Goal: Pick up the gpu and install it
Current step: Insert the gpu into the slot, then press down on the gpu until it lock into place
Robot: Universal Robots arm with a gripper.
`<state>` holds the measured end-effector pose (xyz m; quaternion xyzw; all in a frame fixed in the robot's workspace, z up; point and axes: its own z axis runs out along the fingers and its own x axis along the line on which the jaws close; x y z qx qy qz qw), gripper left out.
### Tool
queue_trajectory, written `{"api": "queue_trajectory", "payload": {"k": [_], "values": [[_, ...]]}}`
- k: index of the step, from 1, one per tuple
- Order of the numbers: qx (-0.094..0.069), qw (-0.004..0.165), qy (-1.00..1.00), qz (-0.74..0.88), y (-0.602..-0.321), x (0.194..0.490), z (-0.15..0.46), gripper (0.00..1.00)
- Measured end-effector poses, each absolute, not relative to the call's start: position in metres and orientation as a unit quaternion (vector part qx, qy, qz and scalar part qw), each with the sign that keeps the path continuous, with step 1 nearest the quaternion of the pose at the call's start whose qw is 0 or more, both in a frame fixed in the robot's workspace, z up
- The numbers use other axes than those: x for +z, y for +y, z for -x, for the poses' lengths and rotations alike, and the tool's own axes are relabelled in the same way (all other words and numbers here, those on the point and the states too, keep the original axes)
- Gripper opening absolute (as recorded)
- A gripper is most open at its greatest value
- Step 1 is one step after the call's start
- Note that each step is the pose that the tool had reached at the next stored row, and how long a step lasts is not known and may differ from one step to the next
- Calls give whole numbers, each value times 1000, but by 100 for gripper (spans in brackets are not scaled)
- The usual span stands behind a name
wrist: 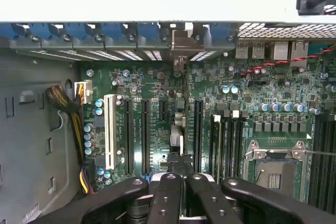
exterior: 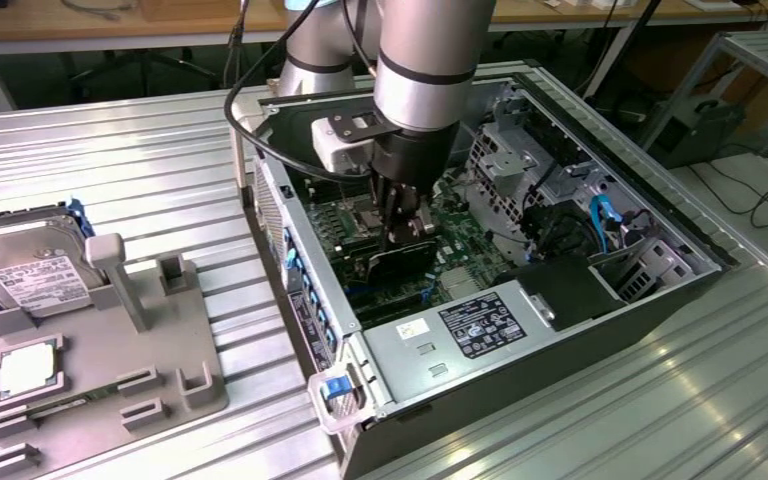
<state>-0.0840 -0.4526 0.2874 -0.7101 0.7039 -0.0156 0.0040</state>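
Inside the open grey metal computer case (exterior: 544, 330), the claw (exterior: 403, 222) is clamped on the thin black gpu (exterior: 404, 262), held edge-down at the green motherboard (wrist: 157, 85); seating unconfirmed.

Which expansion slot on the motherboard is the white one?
The slot nearest the yellow-and-black cable bundle, at the end of the row. The other long slots beside it are black.

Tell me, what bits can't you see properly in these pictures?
- Thin black gpu card, exterior view: the gripper and arm hide its top; whether it sits in a slot is unclear.
- Same card, wrist view: seen edge-on, so its fan face stays hidden.
- Silver hard drive, exterior view: label print too small.
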Motion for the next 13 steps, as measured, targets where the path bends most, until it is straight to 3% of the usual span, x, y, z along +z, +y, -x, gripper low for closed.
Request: {"api": "queue_trajectory", "payload": {"k": [13], "values": [[-16, 4, 704, 710, -453, 287, 84, 11]]}}
